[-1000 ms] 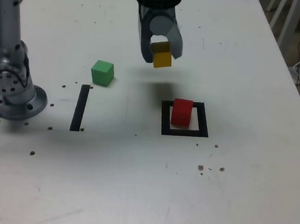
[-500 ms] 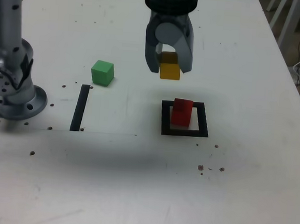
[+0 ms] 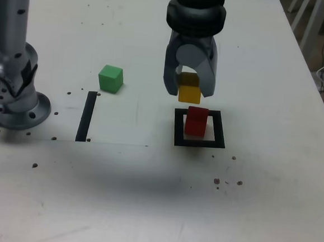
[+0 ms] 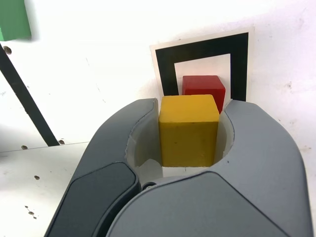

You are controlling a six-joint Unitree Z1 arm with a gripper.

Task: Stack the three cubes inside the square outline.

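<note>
My gripper is shut on the yellow cube, holding it in the air just above and slightly behind the red cube. The red cube stands inside the black square outline on the white table. In the wrist view the yellow cube sits squeezed between both grey fingers, with the red cube and the outline just beyond it. The green cube rests alone on the table toward the exterior view's left, and its corner shows in the wrist view.
A straight black strip lies on the table between the green cube and the arm's grey base. Small dark specks dot the white table. The table's right edge and some chair legs show at the exterior view's far right.
The gripper has carried the yellow cube toward the exterior view's right and nearer, from beside the green cube's row to just above the red cube. The other cubes stayed put.
</note>
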